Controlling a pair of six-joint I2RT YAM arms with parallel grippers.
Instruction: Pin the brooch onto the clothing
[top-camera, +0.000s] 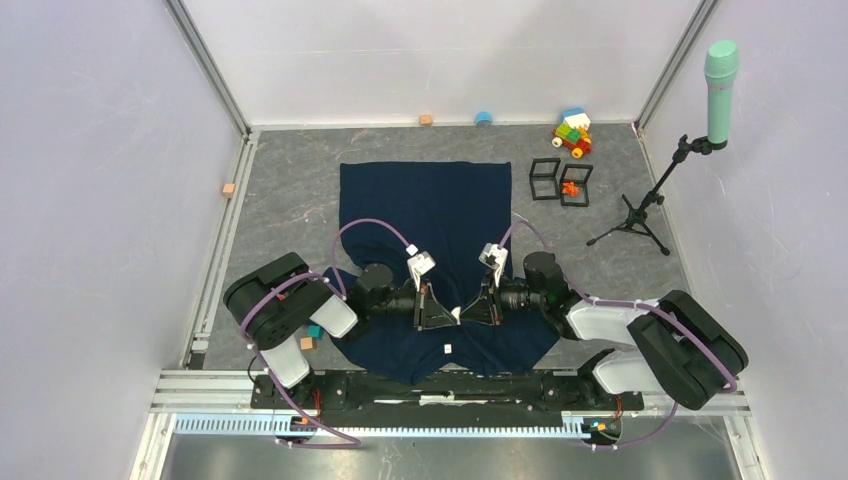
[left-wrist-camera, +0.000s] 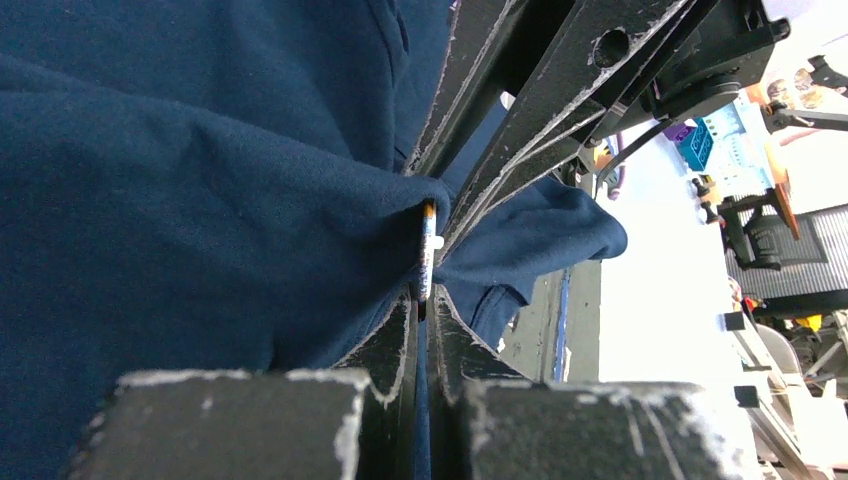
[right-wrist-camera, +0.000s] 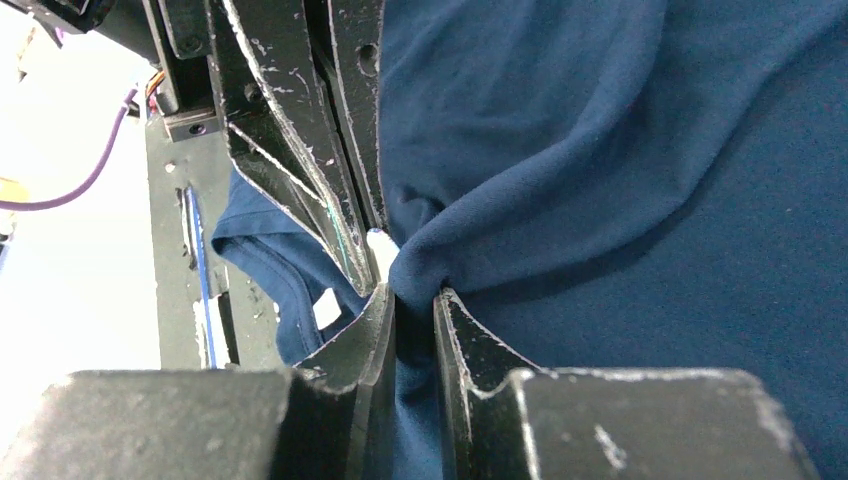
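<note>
The clothing (top-camera: 425, 205), a dark navy shirt, lies flat on the grey table, with both arms reaching over its near half. My left gripper (left-wrist-camera: 425, 295) is shut on the brooch (left-wrist-camera: 427, 245), a thin piece seen edge-on with a white and orange rim, pressed against a bunched fold of the clothing (left-wrist-camera: 200, 200). My right gripper (right-wrist-camera: 412, 292) is shut on that fold of the clothing (right-wrist-camera: 600, 150), directly facing the left one. The brooch's white edge (right-wrist-camera: 380, 245) shows at the left gripper's tips. From above, the left gripper (top-camera: 450, 316) and right gripper (top-camera: 466, 313) meet tip to tip.
Two black wire cube frames (top-camera: 560, 182) stand right of the shirt, with a toy car of coloured bricks (top-camera: 573, 132) behind them. A microphone stand (top-camera: 640, 215) is at the far right. Small blocks (top-camera: 310, 337) lie by the left arm's base.
</note>
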